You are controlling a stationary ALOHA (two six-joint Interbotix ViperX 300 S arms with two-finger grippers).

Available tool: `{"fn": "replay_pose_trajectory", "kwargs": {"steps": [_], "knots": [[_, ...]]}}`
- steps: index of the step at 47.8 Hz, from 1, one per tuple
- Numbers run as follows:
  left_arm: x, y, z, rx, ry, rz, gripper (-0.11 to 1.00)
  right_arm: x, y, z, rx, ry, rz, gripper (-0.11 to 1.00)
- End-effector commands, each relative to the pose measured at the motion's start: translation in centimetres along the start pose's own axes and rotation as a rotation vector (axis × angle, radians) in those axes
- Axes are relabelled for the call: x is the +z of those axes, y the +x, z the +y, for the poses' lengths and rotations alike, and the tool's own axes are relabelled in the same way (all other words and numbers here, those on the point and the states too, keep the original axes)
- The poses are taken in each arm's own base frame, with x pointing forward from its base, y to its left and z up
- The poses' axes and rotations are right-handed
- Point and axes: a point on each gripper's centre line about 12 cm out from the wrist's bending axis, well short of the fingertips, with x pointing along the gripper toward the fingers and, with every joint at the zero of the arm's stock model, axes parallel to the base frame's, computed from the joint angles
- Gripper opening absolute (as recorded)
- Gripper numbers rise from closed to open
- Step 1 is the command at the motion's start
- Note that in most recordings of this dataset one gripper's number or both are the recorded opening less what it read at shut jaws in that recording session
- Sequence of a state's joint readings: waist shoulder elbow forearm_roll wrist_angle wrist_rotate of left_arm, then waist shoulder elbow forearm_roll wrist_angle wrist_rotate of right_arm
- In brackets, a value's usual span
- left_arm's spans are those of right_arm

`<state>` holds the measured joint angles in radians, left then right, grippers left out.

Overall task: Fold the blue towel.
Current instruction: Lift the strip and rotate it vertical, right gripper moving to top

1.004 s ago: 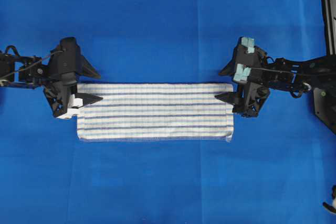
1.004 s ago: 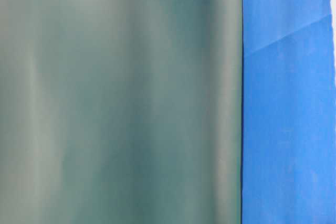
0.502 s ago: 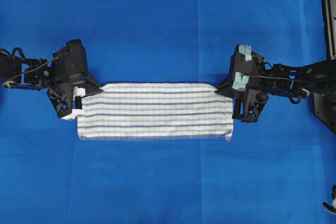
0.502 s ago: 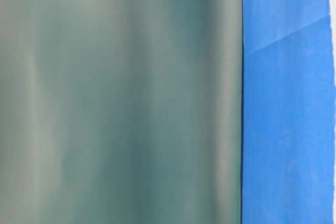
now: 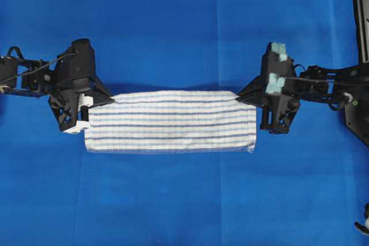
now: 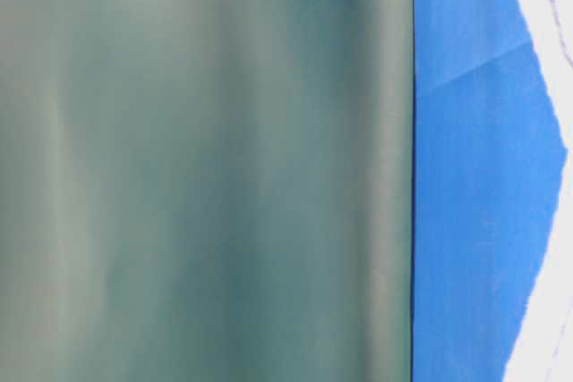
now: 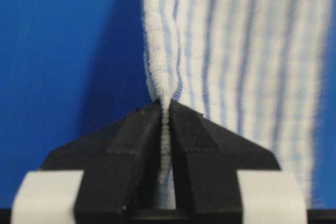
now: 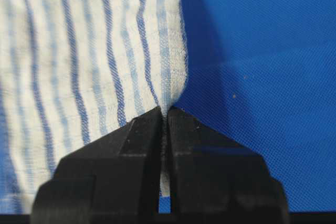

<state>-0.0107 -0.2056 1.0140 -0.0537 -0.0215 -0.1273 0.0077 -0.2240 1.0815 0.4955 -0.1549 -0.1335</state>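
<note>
Though pinched, blue towel (image 5: 171,121) lengthwise left-right.

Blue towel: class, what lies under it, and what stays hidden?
Under the blue towel lies the blue sheet, visible all round it. Each pincer, left and right, pinches a far corner. Anything beneath the middle is covered.

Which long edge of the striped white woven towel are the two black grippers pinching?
The far long edge of the striped white woven towel, uppermost in the overhead view; the near edge lies free on the blue sheet.
</note>
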Motion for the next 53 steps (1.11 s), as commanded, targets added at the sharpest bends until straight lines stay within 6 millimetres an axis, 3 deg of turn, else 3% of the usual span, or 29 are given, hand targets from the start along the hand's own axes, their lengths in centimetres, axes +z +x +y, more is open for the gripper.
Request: {"fn": "replay_pose_trajectory", "kwargs": {"steps": [1, 9, 16, 28, 41, 53], "knots": [[2.3, -1.5, -1.1, -0.03, 0.012, -0.071, 0.03, 1.5, -1.2, 0.4, 0.027, 0.009, -0.037, 0.03], [3.7, -3.0, -2.4, -0.07, 0.021, -0.123, 0.03, 2.5, -3.0, 0.9, 0.066, 0.01, -0.053, 0.03], [4.2, -2.8, -2.7, -0.084, -0.071, -0.136, 0.03, 3.5, -3.2, 0.7, 0.061, 0.002, -0.084, 0.03], [6.7, -1.8, -4.6, -0.143, -0.137, -0.213, 0.03, 7.4, -2.3, -2.1, -0.033, -0.021, -0.15, 0.03], [10.7, 0.9, -8.0, -0.21, -0.109, -0.287, 0.03, 11.5, -1.7, -5.8, -0.136, -0.032, -0.204, 0.03], [14.2, 4.6, -9.4, -0.219, -0.1, -0.327, 0.03, 13.7, -2.0, -8.0, -0.194, -0.052, -0.23, 0.03]]}}
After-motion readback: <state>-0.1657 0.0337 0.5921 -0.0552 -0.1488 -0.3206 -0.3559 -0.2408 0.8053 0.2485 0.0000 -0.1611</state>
